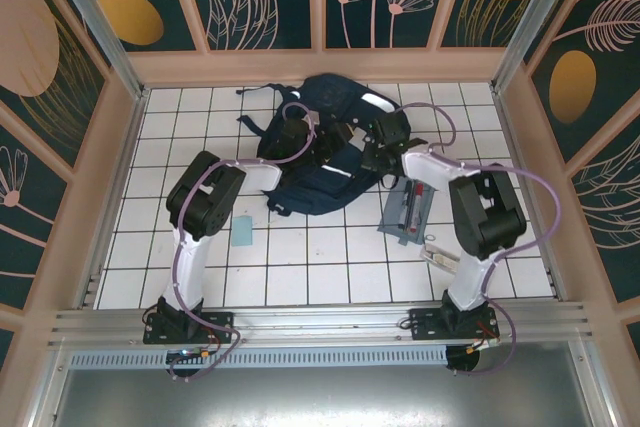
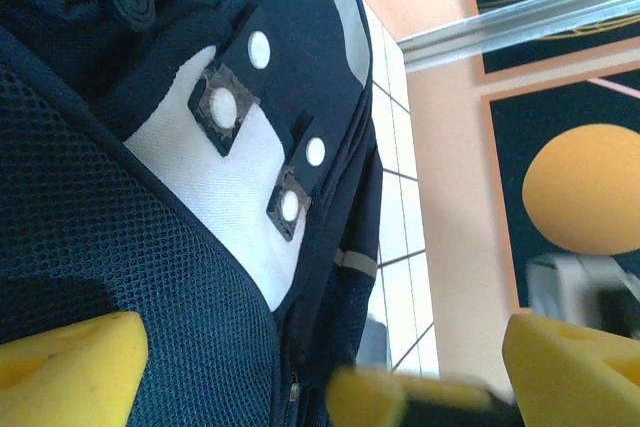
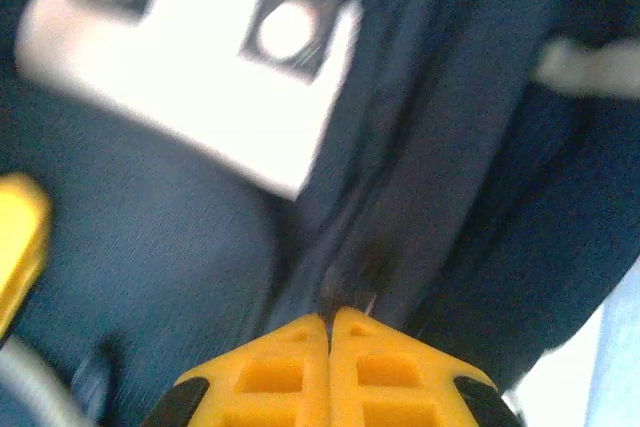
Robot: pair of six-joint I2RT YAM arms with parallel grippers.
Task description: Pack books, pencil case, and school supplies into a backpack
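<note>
As the right claw (image 3: 330, 319) is closed at a zipper seam (image 3: 372, 209) of the backpack (image 3: 170, 237) — tab grip unclear | left claw (image 2: 320, 367) open over mesh (image 2: 120, 237) | judged best: pull along seam, left bracing fabric.

A large navy-blue fabric backpack (image 2: 150, 277), with a mesh side and a white panel (image 2: 230, 197), lies on the white-tiled bench (image 2: 398, 217). The left gripper's (image 2: 320, 372) yellow jaws stand wide apart before the mesh.
</note>
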